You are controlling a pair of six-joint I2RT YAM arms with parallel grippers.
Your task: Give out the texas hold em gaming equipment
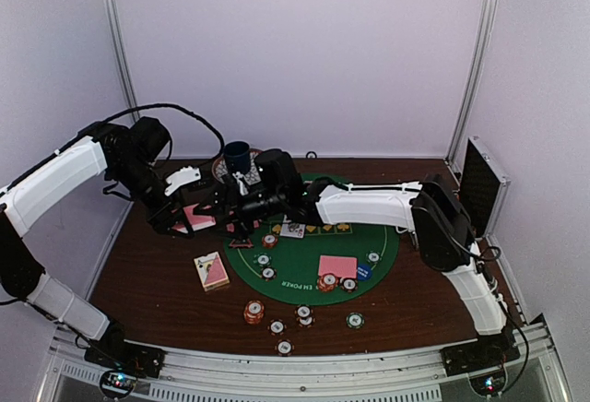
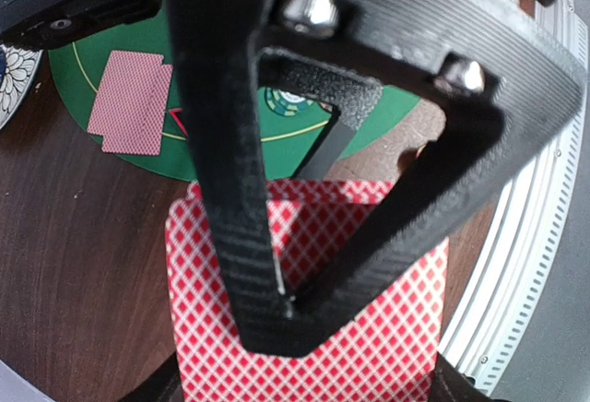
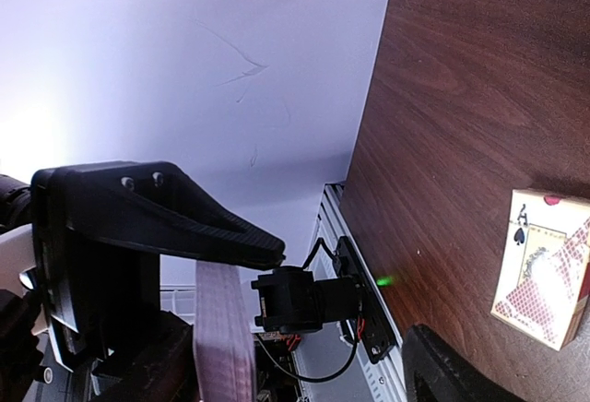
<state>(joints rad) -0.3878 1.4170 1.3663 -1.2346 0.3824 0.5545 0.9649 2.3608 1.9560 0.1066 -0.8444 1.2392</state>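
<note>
Wood table point(image 1: 166, 301) | left gripper point(image 2: 277, 319) clamps cards point(image 2: 369, 328) near rail

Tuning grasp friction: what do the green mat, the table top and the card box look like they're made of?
Green mat: likely felt or printed fabric, matte, flat, no glare.
Table top: wood or wood-look laminate, dark brown grain, slight sheen.
Card box: seemingly printed cardboard, folded edges, semi-gloss.

Top view looks down from behind the arms; both wrist views sit close, sharing the brown table point(image 1: 166, 277).
</note>
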